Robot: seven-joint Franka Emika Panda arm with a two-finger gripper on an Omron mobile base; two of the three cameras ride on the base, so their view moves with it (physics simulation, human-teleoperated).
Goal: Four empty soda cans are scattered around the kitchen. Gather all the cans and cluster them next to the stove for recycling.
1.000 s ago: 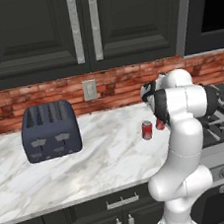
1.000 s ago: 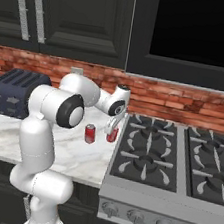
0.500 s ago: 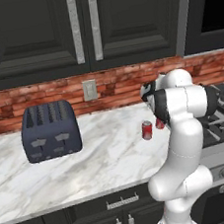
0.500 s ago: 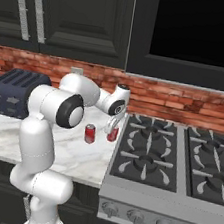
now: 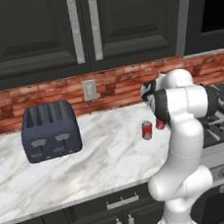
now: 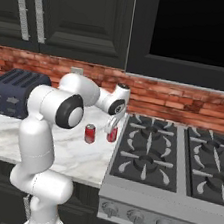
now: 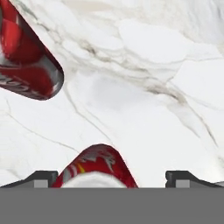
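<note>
The hand (image 7: 112, 177) stands wide open, its two dark fingertips (image 7: 40, 176) spread well to either side of a red can (image 7: 98, 164) that rises between them. Neither tip touches the can, so the hand holds nothing. In the right base view the hand (image 6: 113, 126) points down over this can (image 6: 112, 134), which stands upright on the tabletop (image 6: 73, 151) just beside the stove (image 6: 176, 168).

A second red can (image 6: 90, 133) stands upright near the first, a little farther from the stove; the two are apart. In the hand view it (image 7: 26, 57) shows at the upper left. From the left base view this second can (image 5: 147, 129) is plain to see, while the first (image 5: 159, 124) is mostly hidden behind the arm, so its place there is hard to judge.

The tabletop (image 5: 91, 166) is white marble with grey veins. A dark blue-grey toaster (image 5: 50, 130) sits on it well to the left of the cans. Behind runs a red brick wall (image 5: 120, 83) with a pale outlet plate (image 5: 89, 90). Above hang dark cabinets (image 5: 35, 34) with long metal handles (image 5: 75, 30), and dark drawers lie below the tabletop. The stove has black grates (image 6: 148, 157) and a row of front knobs (image 6: 164, 223).
</note>
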